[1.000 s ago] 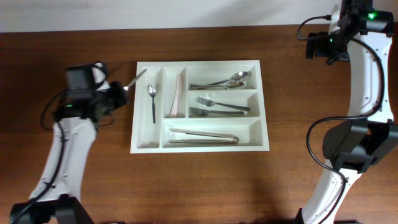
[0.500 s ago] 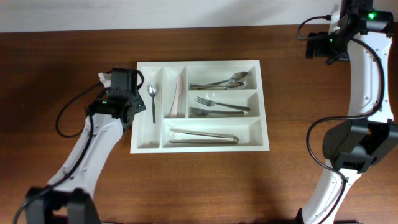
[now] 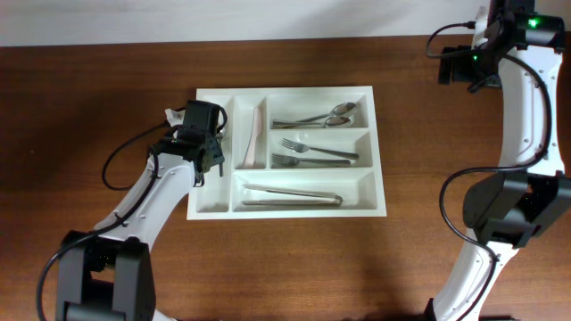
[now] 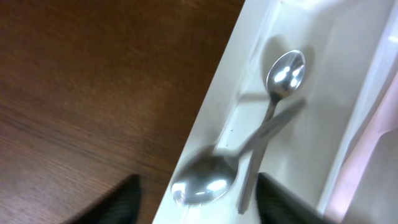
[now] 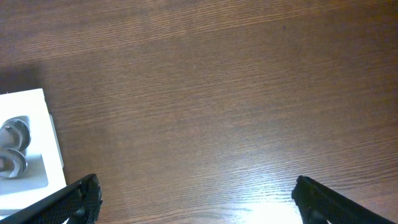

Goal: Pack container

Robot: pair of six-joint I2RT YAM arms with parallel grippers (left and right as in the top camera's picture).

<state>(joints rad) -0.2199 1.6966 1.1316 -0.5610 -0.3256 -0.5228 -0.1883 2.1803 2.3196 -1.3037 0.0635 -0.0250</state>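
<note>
Left end effector [image 4: 200, 200] about half open above the leftmost slot of the white plastic compartment tray [image 3: 285, 93], clamping nothing, dark fingers [image 4: 123, 200] apart on either side of a blurred steel spoon [image 4: 203, 183]. Bowl of that spoon at the tray's outer rim, handle slanting inward and crossing a second slim steel spoon [image 4: 285, 70] lying along the slot. Elsewhere in the tray: two more spoons [image 3: 332, 115] top right, pair of steel forks [image 3: 310, 152] below them, metal tongs [image 3: 291, 195] in the long bottom slot, pale pink utensil [image 3: 256, 134] in the narrow slot. Right end effector [image 5: 196, 190] fully spread and empty, over the brown wooden desk [image 5: 217, 93], off to the right of the tray
</note>
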